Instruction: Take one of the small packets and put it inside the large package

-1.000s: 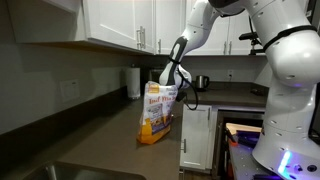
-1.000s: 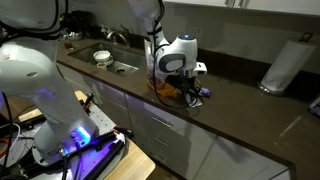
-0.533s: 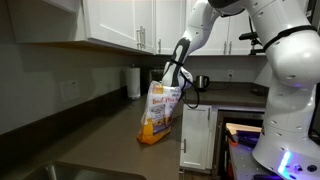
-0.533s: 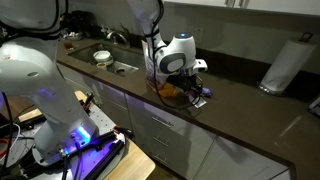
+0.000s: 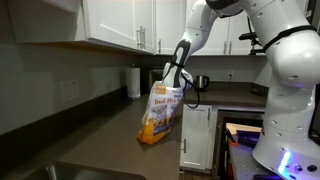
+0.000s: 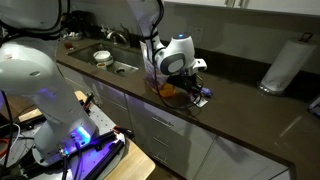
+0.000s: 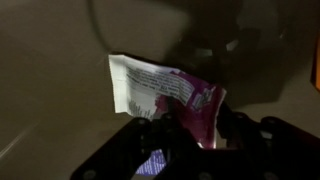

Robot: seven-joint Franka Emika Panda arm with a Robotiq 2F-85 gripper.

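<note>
In the wrist view my gripper (image 7: 186, 128) is part open around a small reddish-pink packet (image 7: 170, 95) with a white printed end, which sticks out beyond the jaws. In an exterior view the gripper (image 5: 172, 80) hangs low beside the large orange-yellow package (image 5: 158, 115), which stands upright on the counter. In an exterior view the gripper (image 6: 186, 76) is hidden behind the package (image 6: 166, 89). More small packets (image 6: 203, 97) lie on the counter beside it.
A white paper roll (image 5: 133, 82) stands by the back wall and also shows in an exterior view (image 6: 283, 63). A sink (image 6: 118, 66) and a bowl (image 6: 101, 56) lie further along the counter. The counter's front edge (image 6: 150, 100) is close to the package.
The gripper with the packet has shifted slightly beside the package. The package's top has moved a little with it.
</note>
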